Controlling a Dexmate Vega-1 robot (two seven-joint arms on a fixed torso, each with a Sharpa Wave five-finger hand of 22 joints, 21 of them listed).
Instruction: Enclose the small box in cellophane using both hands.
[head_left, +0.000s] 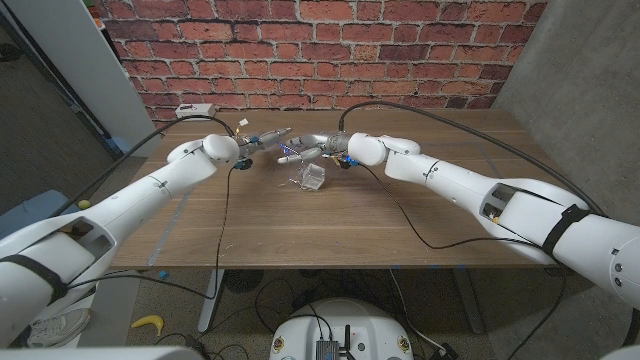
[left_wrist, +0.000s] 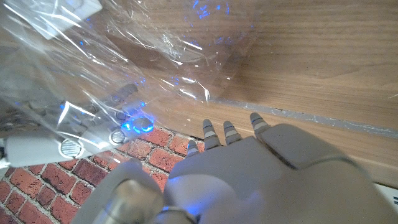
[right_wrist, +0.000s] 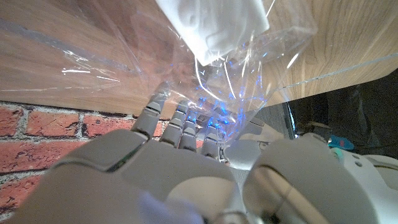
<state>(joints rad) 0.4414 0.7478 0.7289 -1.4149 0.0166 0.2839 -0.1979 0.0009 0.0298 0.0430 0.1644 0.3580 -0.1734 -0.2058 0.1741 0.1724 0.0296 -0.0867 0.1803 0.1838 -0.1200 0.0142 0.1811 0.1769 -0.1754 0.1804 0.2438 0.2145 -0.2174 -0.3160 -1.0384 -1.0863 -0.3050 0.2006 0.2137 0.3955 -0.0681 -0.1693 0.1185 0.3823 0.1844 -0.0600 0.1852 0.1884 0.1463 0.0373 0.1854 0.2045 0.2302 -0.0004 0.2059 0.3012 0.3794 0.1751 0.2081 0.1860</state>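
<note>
Small box (head_left: 312, 178): white, on the wooden table (head_left: 300, 235) mid-far, between both hands, under the film.
Cellophane (right_wrist: 124, 56): clear, crinkled, glinting — likely light, slippery, tear-prone; best pinched at the edges.
Right hand (head_left: 335, 148): fingers in the film, apparently holding it.
Left hand (head_left: 262, 142): at the sheet — grip cannot be told.

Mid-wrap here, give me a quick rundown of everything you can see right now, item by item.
small box: one, white, on the table mid-back, under the hands, inside the film.
cellophane: one sheet, clear, lifted over the box between both hands.
table: one, wooden, in front of the brick wall.
pale box: one, whitish, at the table's far left corner.
yellow object: one, on the floor, lower left.
left hand: white, at the film.
right hand: white, holds the film.
</note>
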